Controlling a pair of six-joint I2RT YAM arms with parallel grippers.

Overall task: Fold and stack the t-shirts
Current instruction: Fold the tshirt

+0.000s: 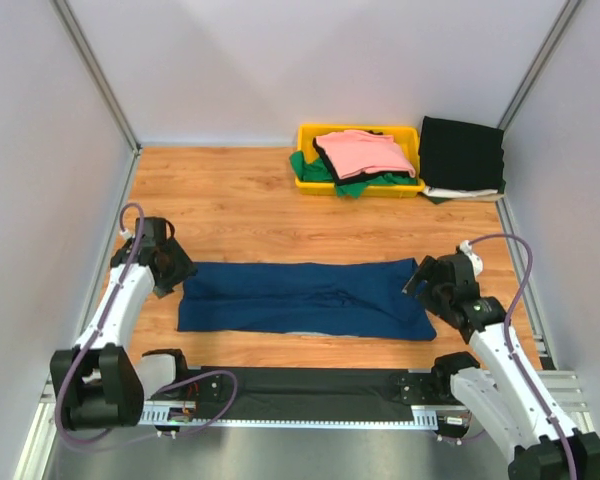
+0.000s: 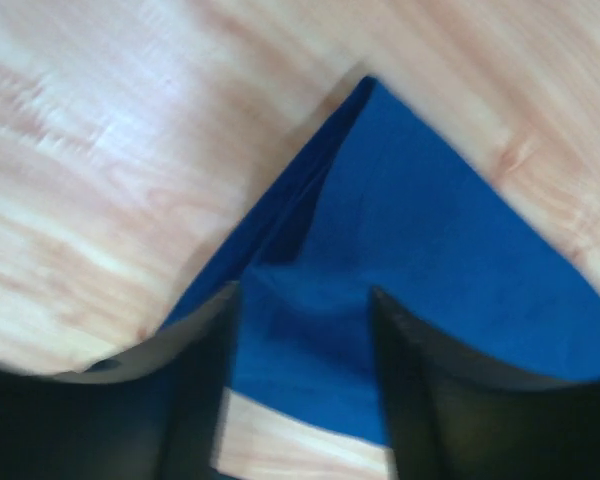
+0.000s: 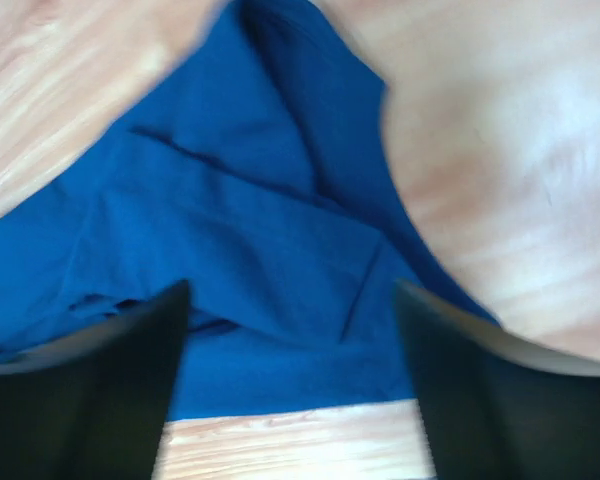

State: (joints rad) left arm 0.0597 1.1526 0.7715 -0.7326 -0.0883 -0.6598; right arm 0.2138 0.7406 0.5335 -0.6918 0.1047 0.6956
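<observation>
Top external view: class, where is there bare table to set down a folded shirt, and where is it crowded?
Free: the band of table between the navy t-shirt and the yellow bin, and the back left corner beside that bin. Crowded: the back right, with bin and black stack, and the shirt's two ends, at the left gripper and right gripper.

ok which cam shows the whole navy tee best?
Top external: the navy tee shows whole, a long folded strip. Left wrist catches only one corner, right wrist only a rumpled end.
</observation>
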